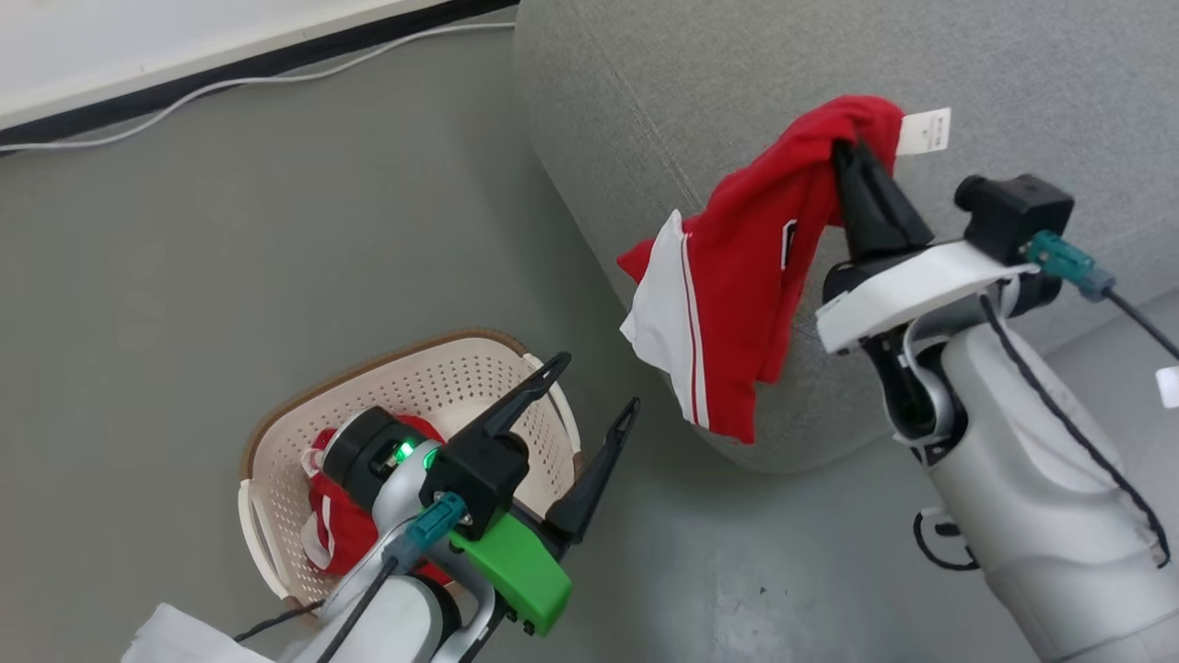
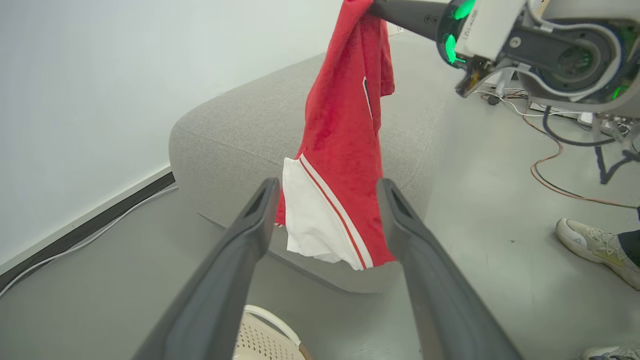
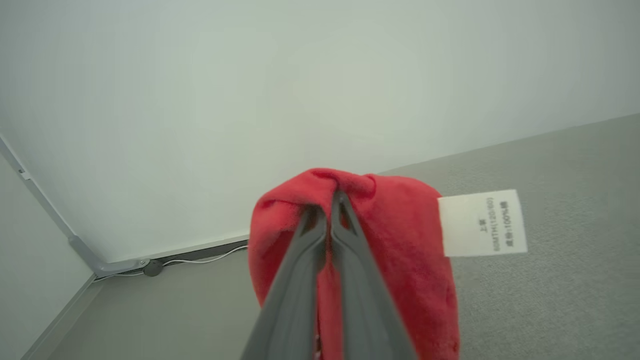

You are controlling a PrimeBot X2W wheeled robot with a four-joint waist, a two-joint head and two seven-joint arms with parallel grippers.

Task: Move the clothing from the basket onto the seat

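Left gripper (image 1: pixel 598 382) first: two long dark fingers (image 1: pixel 589 488), tapered, slotted at the tips. There's the bright green bracket (image 1: pixel 516 566), and just above the bracket, a black block (image 1: pixel 479 470) carrying those fingers. Just left of the bracket, a teal plug (image 1: pixel 433 520) trailing a black cable (image 1: pixel 364 594). Up-left of the bracket, a black cuff (image 1: pixel 355 456), its green light (image 1: pixel 402 450) glowing. Far right of the bracket, the right gripper (image 1: pixel 843 152): same dark fingers, white wrist plate (image 1: pixel 907 285), black camera box (image 1: pixel 1018 216), silver-grey forearm (image 1: pixel 1032 479).
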